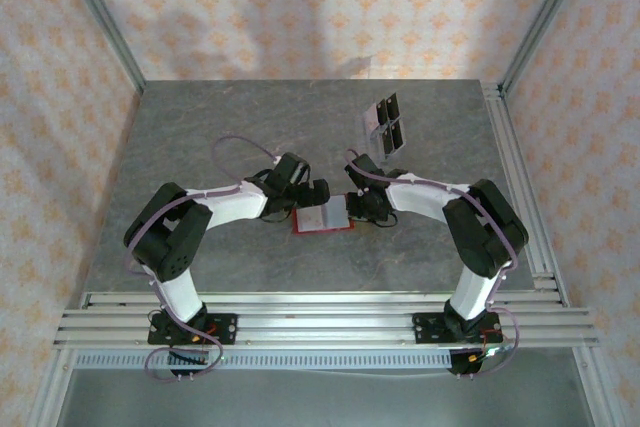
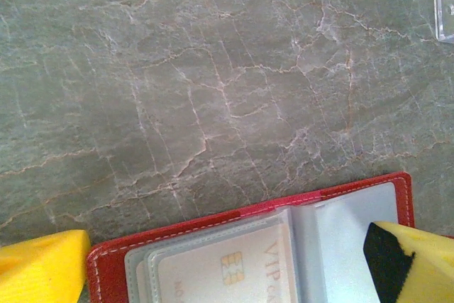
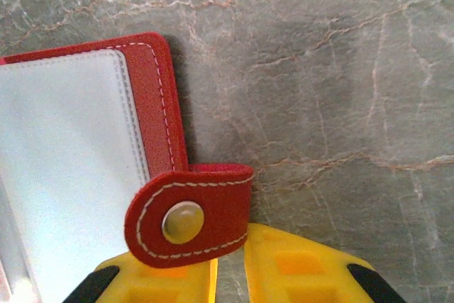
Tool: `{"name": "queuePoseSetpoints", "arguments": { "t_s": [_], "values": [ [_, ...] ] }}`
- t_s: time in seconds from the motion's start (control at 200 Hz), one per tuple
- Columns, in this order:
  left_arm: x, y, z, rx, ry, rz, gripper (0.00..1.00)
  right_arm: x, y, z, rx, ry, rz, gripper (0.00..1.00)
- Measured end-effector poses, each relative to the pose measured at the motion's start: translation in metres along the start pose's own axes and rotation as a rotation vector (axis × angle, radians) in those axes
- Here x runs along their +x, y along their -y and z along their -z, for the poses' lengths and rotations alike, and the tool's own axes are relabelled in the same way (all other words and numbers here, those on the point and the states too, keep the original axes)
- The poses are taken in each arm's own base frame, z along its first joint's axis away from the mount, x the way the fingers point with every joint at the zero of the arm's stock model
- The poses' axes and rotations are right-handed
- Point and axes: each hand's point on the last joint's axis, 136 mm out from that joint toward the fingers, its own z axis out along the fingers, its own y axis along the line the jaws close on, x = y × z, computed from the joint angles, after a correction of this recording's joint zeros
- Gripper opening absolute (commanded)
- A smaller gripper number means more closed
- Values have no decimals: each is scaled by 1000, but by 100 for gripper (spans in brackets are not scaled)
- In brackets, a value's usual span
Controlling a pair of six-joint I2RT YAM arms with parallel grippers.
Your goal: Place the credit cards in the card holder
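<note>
Here the open card holder [image 1: 323,217] lies crosswise on the surface [image 1: 200,147]: left end effector [image 2: 227,267] astride it, spread wide; right end effector [image 3: 230,267] at its clasp [image 3: 188,218] end, nearly together, grip uncertain.

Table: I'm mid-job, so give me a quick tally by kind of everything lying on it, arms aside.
Red card holder, lying open: 1
Pale card in its sleeve: 1
Clear stand: 1
Dark rectangles on the stand: 4
Total: 7
</note>
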Motion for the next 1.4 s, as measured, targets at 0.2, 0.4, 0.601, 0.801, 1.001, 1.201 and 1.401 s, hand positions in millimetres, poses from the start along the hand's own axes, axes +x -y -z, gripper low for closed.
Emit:
{"name": "queuePoseSetpoints", "arguments": {
  "t_s": [0.2,0.4,0.601,0.801,1.001,1.201,1.401],
  "values": [
    [-9,11,14,52,38,21,100,0,0,0,0,0,0,18],
    [-17,41,32,158,82,35,100,0,0,0,0,0,0,17],
    [-8,66,33,220,72,39,100,0,0,0,0,-1,0,17],
    [3,95,21,271,56,39,100,0,0,1,-4,1,-5,22],
    [3,107,19,294,62,63,100,-3,1,9,-37,6,-39,34],
    [-10,134,26,365,96,78,100,-7,12,40,-32,43,-68,35],
    [-14,163,39,446,105,63,100,-6,21,68,-40,105,-97,29]
  ]
}}
